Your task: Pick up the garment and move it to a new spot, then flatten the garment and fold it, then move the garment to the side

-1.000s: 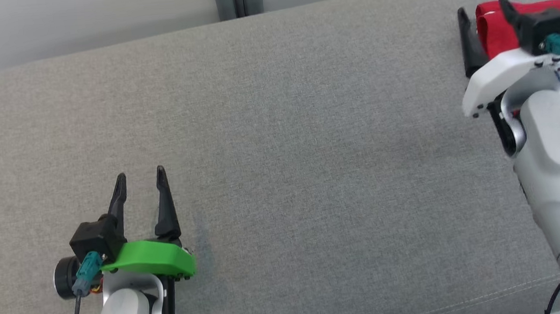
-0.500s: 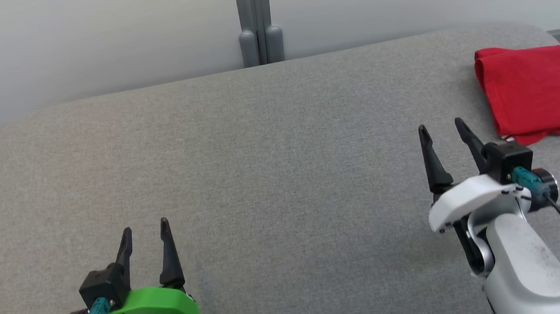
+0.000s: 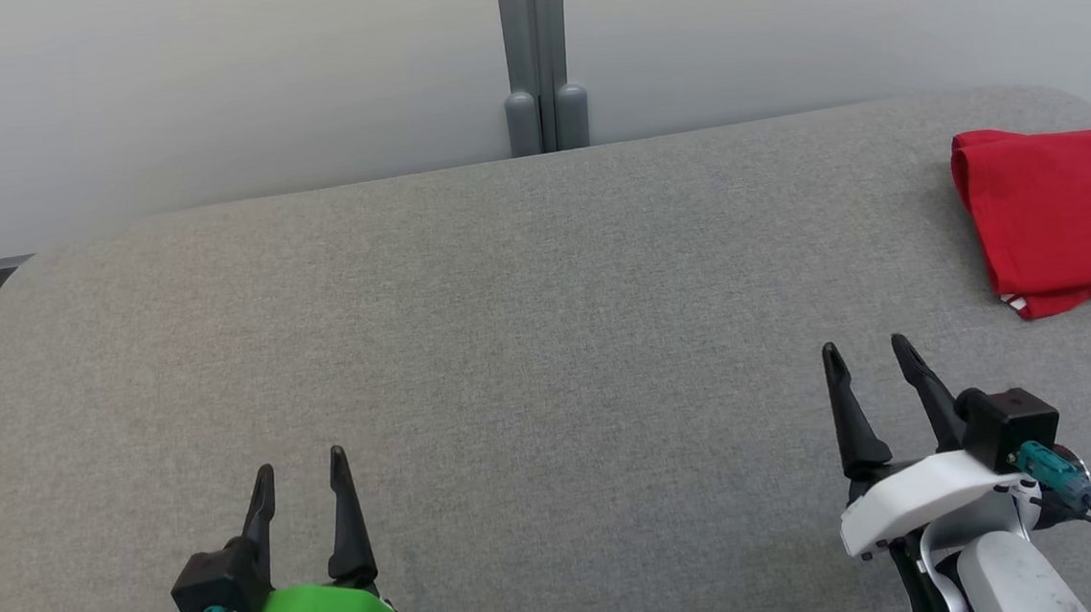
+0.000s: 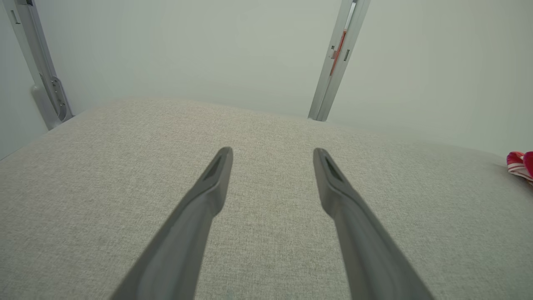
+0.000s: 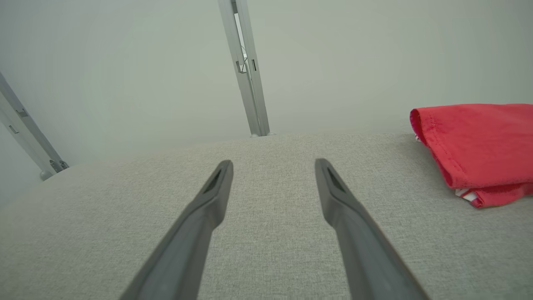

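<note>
A plain pale wall (image 3: 203,80) with a grey metal post (image 3: 537,47) is standing behind a wide grey woven-fabric worktop (image 3: 545,296) with rounded far corners. The folded red cloth garment (image 3: 1057,213) is lying near the worktop's far right corner, running past the head view's right edge.

The right end effector (image 3: 865,349), under a white cover, is sitting nearer the robot than the garment and a little to its left, with bare grey fabric between them. Its two dark fingers are standing apart and holding nothing. The left end effector (image 3: 299,462), under a green cover, is sitting at the lower left, well apart from the garment across the worktop, its fingers likewise spread and empty.

The head view is taking in both end effectors and the garment from above. The right wrist view is looking low along the spread right end effector (image 5: 273,162) and is showing the garment (image 5: 479,146) ahead and to the right, untouched. There a stitched hem is running along the rolled fold, and a white-and-red striped scrap is peeking out beneath the lower layer. The left wrist view, past the parted left end effector (image 4: 272,152), is catching a red-and-white striped sliver of the garment (image 4: 520,163) at its right edge.

The garment is looking bright red and stacked in layers, its rounded fold facing left and its top lying smooth.
</note>
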Controlling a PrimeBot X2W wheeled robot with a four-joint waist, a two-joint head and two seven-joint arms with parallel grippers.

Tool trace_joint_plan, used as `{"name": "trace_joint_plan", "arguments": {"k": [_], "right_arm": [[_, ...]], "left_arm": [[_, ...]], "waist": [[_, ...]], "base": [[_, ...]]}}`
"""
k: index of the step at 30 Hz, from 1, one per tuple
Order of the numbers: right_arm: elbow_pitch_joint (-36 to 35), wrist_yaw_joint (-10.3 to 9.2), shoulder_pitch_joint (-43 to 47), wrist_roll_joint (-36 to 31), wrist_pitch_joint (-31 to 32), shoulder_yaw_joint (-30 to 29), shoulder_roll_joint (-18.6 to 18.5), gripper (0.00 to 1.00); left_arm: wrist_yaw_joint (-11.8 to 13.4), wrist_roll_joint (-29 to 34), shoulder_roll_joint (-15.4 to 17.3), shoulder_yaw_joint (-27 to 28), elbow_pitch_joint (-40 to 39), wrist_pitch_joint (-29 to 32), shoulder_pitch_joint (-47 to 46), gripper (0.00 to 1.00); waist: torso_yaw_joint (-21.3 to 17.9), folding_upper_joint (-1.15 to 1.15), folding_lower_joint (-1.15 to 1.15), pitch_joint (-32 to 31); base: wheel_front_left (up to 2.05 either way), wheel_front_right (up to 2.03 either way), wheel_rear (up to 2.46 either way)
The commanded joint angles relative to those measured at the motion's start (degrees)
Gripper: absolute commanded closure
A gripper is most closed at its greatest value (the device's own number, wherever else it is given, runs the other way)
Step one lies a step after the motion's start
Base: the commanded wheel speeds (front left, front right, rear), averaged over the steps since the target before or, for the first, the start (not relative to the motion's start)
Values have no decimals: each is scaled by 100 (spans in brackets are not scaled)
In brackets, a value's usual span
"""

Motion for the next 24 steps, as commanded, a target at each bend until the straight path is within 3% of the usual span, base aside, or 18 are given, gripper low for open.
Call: {"name": "trace_joint_plan", "arguments": {"k": [1,24], "right_arm": [[-36,-10,136,64,14,77,-12,0],[-191,-10,240,-45,171,128,-15,0]], "left_arm": [[-3,32,7,-35,-2,-15,105,0],[78,-122,6,-123,134,-15,92,0]], "waist": [[24,0,0,-6],[34,0,0,-14]], "base": [[0,0,0],[0,0,0]]}}
